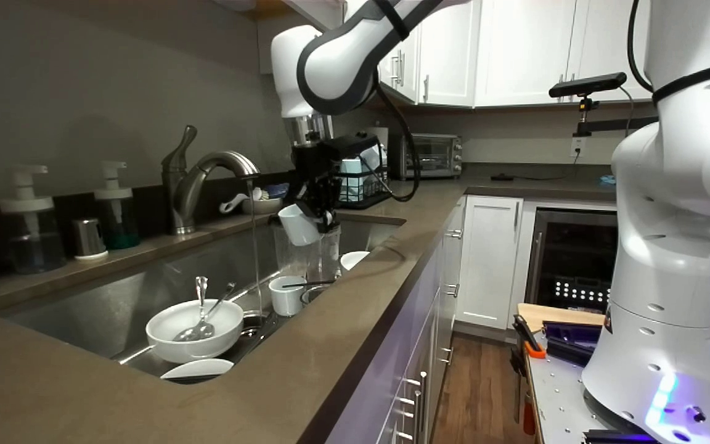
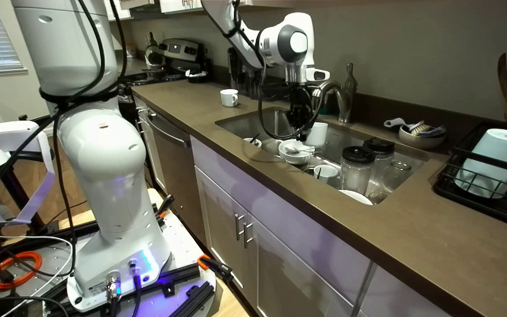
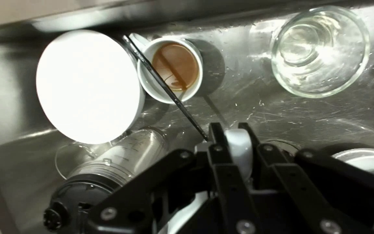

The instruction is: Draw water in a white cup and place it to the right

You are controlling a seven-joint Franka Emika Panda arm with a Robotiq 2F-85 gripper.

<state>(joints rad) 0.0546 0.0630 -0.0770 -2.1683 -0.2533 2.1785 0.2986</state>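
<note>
The jaws grip the cup (image 1: 299, 225), seemingly by its handle, and hold it tilted in the air above the sink (image 1: 102, 308); in an exterior view a gap shows between it and the water (image 1: 255, 246) running from the tap (image 1: 192, 192). Whether anything is in the cup cannot be seen, but the tilt suggests not, so the step in hand is probably rinsing. To do that well, turn the cup mouth up first, then ease it sideways under the water, low enough to keep the jaws off the tap. A handle grip may let the cup sag as it grows heavier, so a light rinse and a full drain look safest before setting it to the right. Beneath, a mug (image 3: 148, 83) with brown liquid (image 3: 183, 61) has a stick (image 3: 164, 85) lying across it, easily knocked, and a white dish (image 3: 89, 86), too bright to read, just beside it. A glass (image 3: 320, 55), lidded jars (image 2: 354, 176) and a bowl (image 1: 179, 351) with spoons (image 1: 193, 333) crowd the sink, leaving little room to go lower. A rack (image 2: 469, 209) on the tabletop (image 2: 434, 246) limits where the cup could land, and the cable (image 1: 416, 169) looping near the jaws might snag.
</note>
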